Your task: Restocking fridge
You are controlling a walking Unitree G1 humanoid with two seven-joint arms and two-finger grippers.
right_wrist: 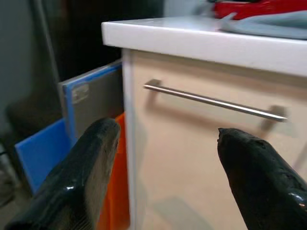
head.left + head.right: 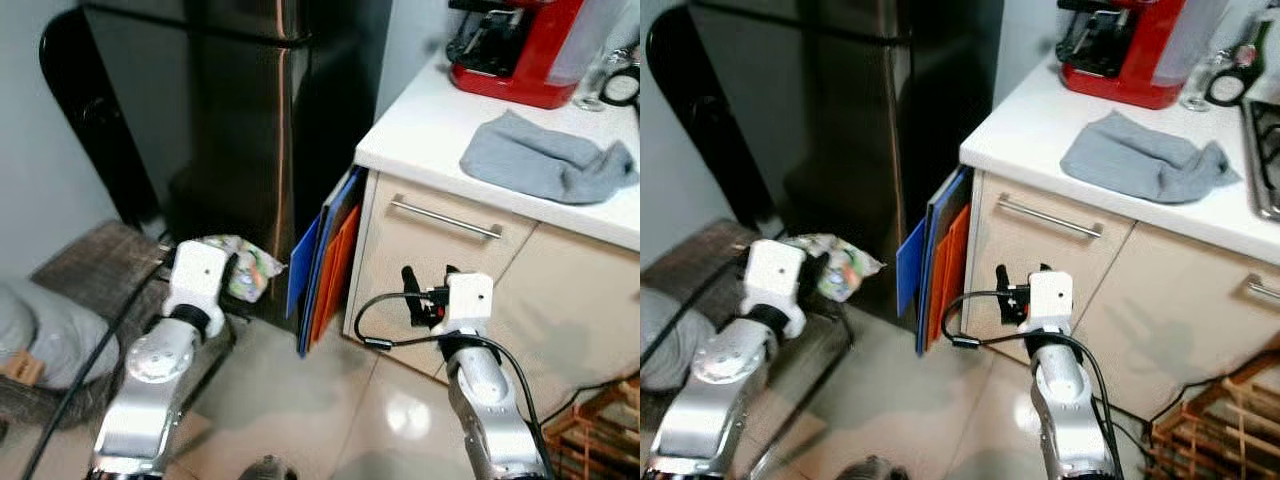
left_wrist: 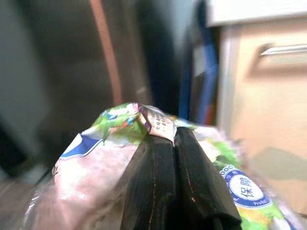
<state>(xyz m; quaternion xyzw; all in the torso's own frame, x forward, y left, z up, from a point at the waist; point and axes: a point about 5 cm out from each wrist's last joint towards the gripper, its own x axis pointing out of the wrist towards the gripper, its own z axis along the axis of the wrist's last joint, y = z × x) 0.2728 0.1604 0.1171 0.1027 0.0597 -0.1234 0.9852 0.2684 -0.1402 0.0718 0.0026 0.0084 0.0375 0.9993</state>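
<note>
My left gripper [image 2: 234,272] is shut on a green, white and blue plastic food bag [image 2: 247,265], held low in front of the dark steel fridge [image 2: 250,110], whose door is closed. In the left wrist view the two black fingers [image 3: 172,187] press together on the bag [image 3: 110,143]. My right gripper [image 2: 425,285] is open and holds nothing, raised in front of the beige cabinet drawer [image 2: 440,240]. Its fingers [image 1: 81,177] point at the drawer's steel bar handle [image 1: 216,101].
Blue and orange boards [image 2: 325,255] lean in the gap between fridge and cabinet. On the white counter [image 2: 420,120] lie a grey cloth [image 2: 545,160] and a red appliance [image 2: 510,45]. A dark mat [image 2: 90,265] lies left; a wooden rack [image 2: 600,425] stands at the lower right.
</note>
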